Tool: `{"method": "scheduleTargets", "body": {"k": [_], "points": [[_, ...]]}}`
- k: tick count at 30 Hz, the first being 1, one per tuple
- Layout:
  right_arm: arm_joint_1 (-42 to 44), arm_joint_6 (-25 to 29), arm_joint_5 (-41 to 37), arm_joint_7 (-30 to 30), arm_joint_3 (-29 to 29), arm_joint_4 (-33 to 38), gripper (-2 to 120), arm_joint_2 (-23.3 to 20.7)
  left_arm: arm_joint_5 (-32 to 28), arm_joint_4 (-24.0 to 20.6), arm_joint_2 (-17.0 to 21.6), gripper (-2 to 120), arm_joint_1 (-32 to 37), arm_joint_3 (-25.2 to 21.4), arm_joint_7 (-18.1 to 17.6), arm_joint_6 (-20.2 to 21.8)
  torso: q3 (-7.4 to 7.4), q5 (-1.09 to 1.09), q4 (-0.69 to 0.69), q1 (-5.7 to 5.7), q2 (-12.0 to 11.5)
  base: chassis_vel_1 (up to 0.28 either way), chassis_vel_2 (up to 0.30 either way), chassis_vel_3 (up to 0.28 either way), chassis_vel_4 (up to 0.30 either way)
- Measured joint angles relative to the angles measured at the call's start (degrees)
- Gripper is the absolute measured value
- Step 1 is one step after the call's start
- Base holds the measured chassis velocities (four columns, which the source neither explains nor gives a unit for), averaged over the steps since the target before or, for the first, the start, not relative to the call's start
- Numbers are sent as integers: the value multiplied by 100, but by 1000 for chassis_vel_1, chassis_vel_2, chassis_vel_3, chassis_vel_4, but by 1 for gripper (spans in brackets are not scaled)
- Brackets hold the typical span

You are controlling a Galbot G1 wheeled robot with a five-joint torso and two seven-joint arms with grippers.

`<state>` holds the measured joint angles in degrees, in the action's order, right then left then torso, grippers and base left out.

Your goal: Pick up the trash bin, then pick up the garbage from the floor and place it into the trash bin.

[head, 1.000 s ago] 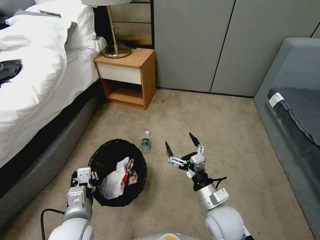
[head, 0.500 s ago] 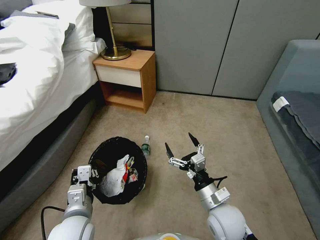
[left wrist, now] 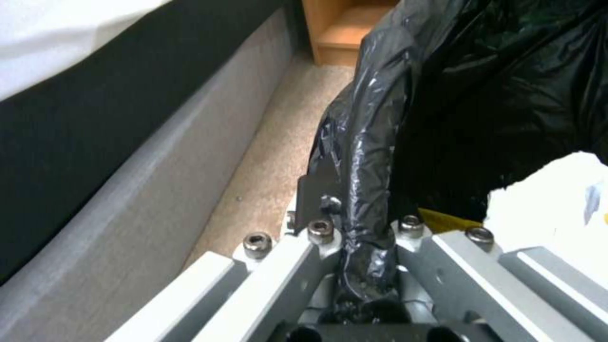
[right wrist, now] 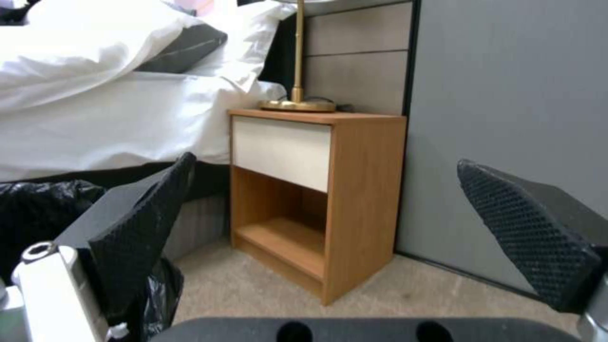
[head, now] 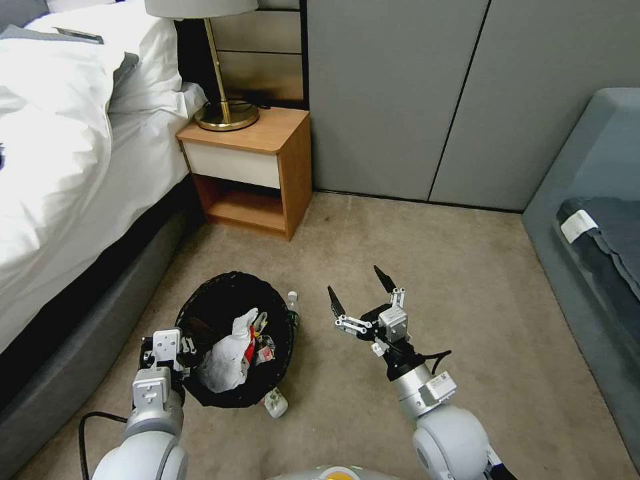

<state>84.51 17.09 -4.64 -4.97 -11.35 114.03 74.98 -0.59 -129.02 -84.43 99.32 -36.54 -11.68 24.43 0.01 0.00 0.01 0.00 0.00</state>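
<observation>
Beside the bed base [head: 73,347], on beige carpet [head: 453,280]: trash bin [head: 235,339], black liner folded over rim, holding white tissue [head: 227,353] and red and yellow scraps. Left tool [head: 175,358] clenched on bin's near-left rim, liner pinched between fingers [left wrist: 317,190] in left wrist view. Small plastic bottle [head: 292,308] just beyond bin's far-right rim, mostly hidden behind it. White piece [head: 276,403] peeking out at bin's near-right side, hard to identify. Right of bin, right tool [head: 357,292] spread wide, grasping nothing, above bare carpet. Wide open floor right of bin, up to grey sofa [head: 593,220]. Beyond bin, wooden nightstand [head: 250,170] carrying brass lamp [head: 223,100], shade cut off by frame.
</observation>
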Motion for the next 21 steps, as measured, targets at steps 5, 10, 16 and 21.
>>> {"method": "scheduleTargets", "body": {"k": [5, 10, 16, 21], "points": [[22, 62, 35, -59, -24, 0, 100, 2, -6, -6, -6, 0, -9, 6, 0, -8, 0, 0, -1, 0, 0, -31, 26, 33, -13], [51, 76, 61, -104, -34, 3, 100, 5, -57, -22, -9, 0, 2, 17, 0, -13, -1, 0, 0, 0, 0, 0, 0, 0, 0], [78, 111, 95, -150, -36, 5, 100, 23, -94, -52, -23, 0, 10, 40, -2, -11, -1, 0, -1, 0, 0, 0, 0, 0, 0], [94, 130, 113, -168, -46, 12, 100, 30, -94, -55, -27, 0, 12, 46, -2, -6, -1, 0, -1, 0, 0, 0, 0, 0, 0]]}}
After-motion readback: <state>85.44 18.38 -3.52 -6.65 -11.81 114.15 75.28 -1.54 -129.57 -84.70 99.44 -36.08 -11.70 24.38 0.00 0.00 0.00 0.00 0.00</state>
